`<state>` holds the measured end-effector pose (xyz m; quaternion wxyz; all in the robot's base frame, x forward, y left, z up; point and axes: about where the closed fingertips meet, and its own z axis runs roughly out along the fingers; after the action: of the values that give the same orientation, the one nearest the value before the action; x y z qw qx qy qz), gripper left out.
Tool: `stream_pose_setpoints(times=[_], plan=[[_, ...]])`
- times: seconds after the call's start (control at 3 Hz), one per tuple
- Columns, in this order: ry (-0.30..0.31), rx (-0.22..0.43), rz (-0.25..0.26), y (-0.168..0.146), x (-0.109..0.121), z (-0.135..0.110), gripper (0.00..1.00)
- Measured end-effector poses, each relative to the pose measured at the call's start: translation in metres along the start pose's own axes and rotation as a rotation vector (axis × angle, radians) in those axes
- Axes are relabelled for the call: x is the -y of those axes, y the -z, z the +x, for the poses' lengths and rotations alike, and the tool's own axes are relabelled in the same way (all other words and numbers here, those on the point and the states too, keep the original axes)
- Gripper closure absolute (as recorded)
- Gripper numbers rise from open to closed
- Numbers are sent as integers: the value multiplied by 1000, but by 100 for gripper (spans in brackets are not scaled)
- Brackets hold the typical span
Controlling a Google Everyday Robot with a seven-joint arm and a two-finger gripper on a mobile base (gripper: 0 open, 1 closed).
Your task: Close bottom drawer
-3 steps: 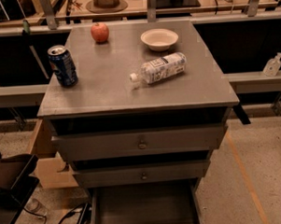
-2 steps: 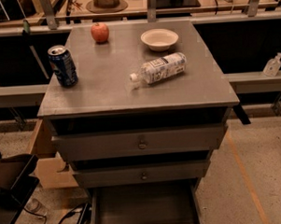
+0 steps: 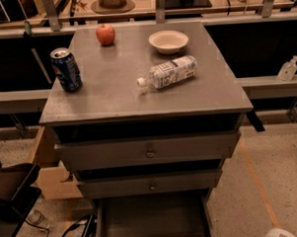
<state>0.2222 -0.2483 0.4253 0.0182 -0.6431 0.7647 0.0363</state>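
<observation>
The grey cabinet [image 3: 147, 98] stands in the middle of the camera view. Its bottom drawer [image 3: 153, 220] is pulled far out towards me, showing its plain grey floor. The drawer's front runs off the lower edge of the view. The two upper drawers, each with a small round knob [image 3: 150, 152], stand slightly out from the cabinet. My gripper is not in view.
On the cabinet top are a blue soda can [image 3: 66, 69], a red apple [image 3: 105, 34], a white bowl [image 3: 168, 41] and a plastic bottle [image 3: 168, 72] lying on its side. A cardboard box [image 3: 49, 171] and black cables [image 3: 69, 230] lie at the left.
</observation>
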Motion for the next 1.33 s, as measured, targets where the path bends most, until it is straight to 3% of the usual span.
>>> stream_pose_setpoints(times=[0.33, 0.67, 1.0, 1.33], plan=[[-8, -36, -39, -33, 10, -3, 0], [9, -50, -66, -85, 11, -16, 0], [11, -47, -68, -86, 10, -17, 0], [28, -16, -98, -108, 1, -28, 0]])
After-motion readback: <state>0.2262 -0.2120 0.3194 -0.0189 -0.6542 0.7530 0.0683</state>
